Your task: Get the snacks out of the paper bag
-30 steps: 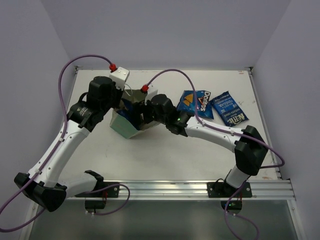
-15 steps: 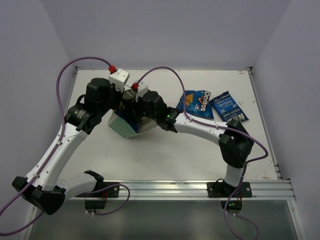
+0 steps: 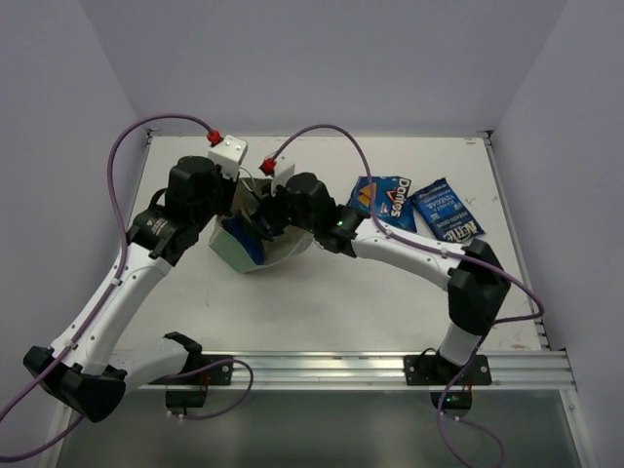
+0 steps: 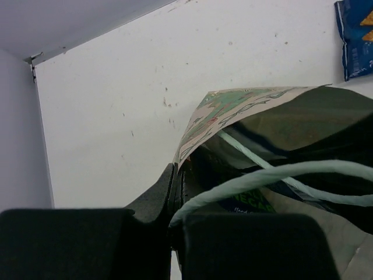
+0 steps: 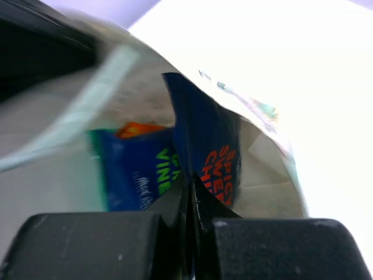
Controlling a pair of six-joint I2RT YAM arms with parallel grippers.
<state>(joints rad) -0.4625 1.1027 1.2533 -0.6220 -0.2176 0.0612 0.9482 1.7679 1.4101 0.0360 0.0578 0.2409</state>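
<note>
The mint-green paper bag lies tilted on the table with its mouth toward the right arm. My left gripper is shut on the bag's rim, beside a white string handle. My right gripper reaches inside the bag and is shut on the lower edge of a dark blue snack packet with red lettering. Behind it sit a blue packet with green letters and an orange one. In the top view the right gripper is at the bag's mouth.
A dark blue Doritos packet and a blue-and-white packet lie flat on the white table at the back right. Purple cables arch over both arms. Walls close off the table's left, back and right.
My right gripper pushed further left into the bag's mouth and closed from wide open onto the dark blue packet. The left gripper kept its hold on the rim.
</note>
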